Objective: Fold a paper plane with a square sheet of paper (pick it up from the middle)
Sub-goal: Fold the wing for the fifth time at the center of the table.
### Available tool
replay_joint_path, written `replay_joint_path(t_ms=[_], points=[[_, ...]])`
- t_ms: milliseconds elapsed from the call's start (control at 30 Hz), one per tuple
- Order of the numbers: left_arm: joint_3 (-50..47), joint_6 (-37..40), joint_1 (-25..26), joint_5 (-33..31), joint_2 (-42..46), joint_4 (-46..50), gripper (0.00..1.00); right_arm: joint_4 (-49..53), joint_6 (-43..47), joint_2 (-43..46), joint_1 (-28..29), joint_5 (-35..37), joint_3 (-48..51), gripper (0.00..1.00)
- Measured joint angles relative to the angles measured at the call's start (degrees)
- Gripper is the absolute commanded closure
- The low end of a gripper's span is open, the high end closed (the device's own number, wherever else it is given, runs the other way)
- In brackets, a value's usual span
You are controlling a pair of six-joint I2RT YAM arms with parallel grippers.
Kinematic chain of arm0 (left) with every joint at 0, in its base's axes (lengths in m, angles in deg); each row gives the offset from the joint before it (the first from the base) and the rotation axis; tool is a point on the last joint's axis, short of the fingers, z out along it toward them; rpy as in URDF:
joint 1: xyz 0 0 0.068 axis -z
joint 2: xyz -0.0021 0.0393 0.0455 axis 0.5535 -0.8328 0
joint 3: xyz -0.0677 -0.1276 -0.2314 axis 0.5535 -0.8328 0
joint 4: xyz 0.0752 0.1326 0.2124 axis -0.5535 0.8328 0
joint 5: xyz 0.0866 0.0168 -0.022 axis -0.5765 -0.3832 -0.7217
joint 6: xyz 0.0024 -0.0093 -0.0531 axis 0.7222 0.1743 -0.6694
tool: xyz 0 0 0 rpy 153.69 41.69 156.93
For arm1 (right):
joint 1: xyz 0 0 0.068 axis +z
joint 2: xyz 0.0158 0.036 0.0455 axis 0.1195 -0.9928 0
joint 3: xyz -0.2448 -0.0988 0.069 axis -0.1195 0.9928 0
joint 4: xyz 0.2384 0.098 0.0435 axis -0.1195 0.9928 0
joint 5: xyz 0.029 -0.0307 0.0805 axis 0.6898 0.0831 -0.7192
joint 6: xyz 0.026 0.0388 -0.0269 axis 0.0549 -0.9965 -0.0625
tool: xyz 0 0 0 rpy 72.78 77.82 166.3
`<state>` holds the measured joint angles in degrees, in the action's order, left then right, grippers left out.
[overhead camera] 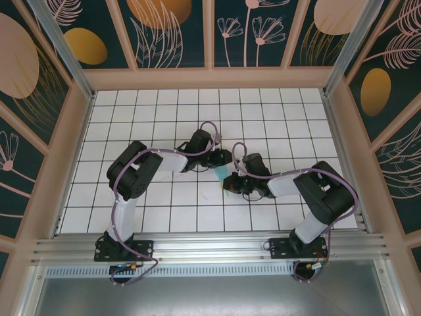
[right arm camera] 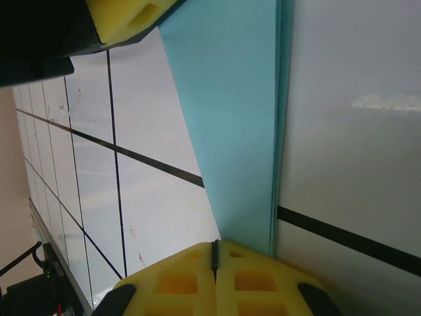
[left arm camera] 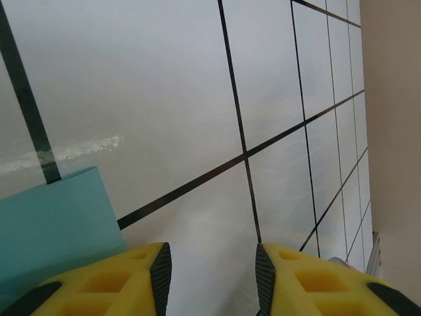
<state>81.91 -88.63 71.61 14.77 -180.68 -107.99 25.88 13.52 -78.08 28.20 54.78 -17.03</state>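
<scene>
Folded turquoise paper (overhead camera: 222, 175) near worktop (overhead camera: 164, 112) centre, between hands. Left hand (left arm camera: 213, 263) at its 12 o'clock, jaws part open, nothing between them, paper beside one finger. Right hand (right arm camera: 214, 253) at 5 o'clock, closed tight at paper's end; pinch unclear.

A robot test cell — gridded white table (overhead camera: 131, 105); floral panel walls (overhead camera: 171, 33); aluminium mounting rail (overhead camera: 210, 247).
</scene>
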Motion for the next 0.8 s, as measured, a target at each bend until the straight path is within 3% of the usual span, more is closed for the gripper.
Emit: replay_joint_path(t_ms=[567, 800], points=[[5.6, 3.9, -4.5, 3.7, -2.9, 3.6, 0.54, -1.7, 1.2, -0.1, 0.0, -0.3, 0.8, 1.0], [8.8, 6.9, -6.8, 1.1, -3.8, 6.5, 0.52, -1.9, 1.2, -0.5, -0.3, -1.1, 0.6, 1.0]])
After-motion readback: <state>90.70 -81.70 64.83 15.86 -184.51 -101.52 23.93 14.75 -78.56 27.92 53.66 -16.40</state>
